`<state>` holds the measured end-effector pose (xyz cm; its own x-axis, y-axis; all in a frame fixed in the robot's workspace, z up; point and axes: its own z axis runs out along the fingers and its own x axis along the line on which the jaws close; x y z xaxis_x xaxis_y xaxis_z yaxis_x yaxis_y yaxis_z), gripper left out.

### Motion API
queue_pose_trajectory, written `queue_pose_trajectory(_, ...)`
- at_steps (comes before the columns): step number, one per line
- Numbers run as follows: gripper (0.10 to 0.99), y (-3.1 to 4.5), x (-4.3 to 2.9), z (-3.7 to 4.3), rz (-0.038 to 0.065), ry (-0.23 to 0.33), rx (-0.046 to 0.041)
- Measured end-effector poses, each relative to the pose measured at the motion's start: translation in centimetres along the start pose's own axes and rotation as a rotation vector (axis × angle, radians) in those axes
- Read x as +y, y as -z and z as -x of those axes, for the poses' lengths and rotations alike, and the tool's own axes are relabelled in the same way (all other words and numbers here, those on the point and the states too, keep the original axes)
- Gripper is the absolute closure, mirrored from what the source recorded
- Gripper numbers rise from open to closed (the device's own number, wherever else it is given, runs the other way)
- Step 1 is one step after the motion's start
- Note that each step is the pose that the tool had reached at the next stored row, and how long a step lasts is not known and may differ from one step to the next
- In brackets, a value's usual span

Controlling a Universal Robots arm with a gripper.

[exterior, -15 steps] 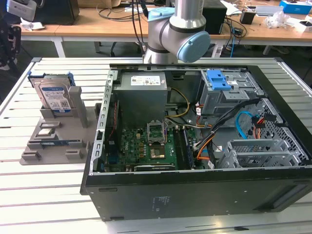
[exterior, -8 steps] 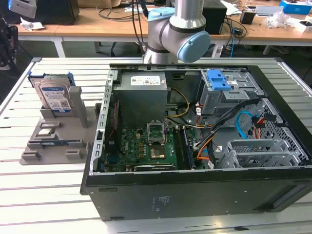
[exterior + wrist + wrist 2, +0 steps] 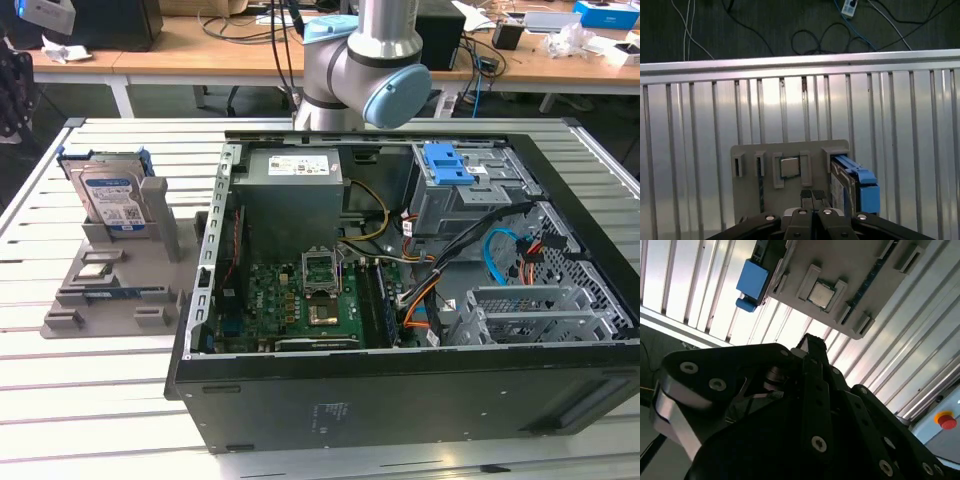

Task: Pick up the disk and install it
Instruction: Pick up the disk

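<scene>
The hand (image 3: 812, 195), pressed together and empty, hangs over the grey holder (image 3: 747, 200) (on the slatted counter (image 3: 690, 150)); the disk (image 3: 850, 187) stands upright in it, beside the hand.

The arm (image 3: 368, 50) is being seen in the exterior view as silver-grey tube sections joined at a rounded joint, which is being closed off by a pale blue cap (image 3: 398, 97) turned toward the exterior view's right. The tool (image 3: 812, 194) is being shown in both wrist views as a black linkage of bolted bars. Its two fingers (image 3: 806, 196) are being held pressed together, tip against tip, and nothing is being gripped between them.
</scene>
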<state>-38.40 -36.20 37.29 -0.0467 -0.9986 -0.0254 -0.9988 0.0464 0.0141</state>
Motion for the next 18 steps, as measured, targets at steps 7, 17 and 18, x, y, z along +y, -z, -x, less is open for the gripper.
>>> queue_pose_trajectory(7, 0.980, 0.00, 0.00, 0.00, 0.002, 0.080, 0.0011)
queue_pose_trajectory(17, 0.980, 0.00, 0.00, 0.00, 0.003, 0.134, 0.0025)
queue_pose_trajectory(18, 0.980, 0.00, 0.00, 0.00, 0.003, 0.133, 0.0025)
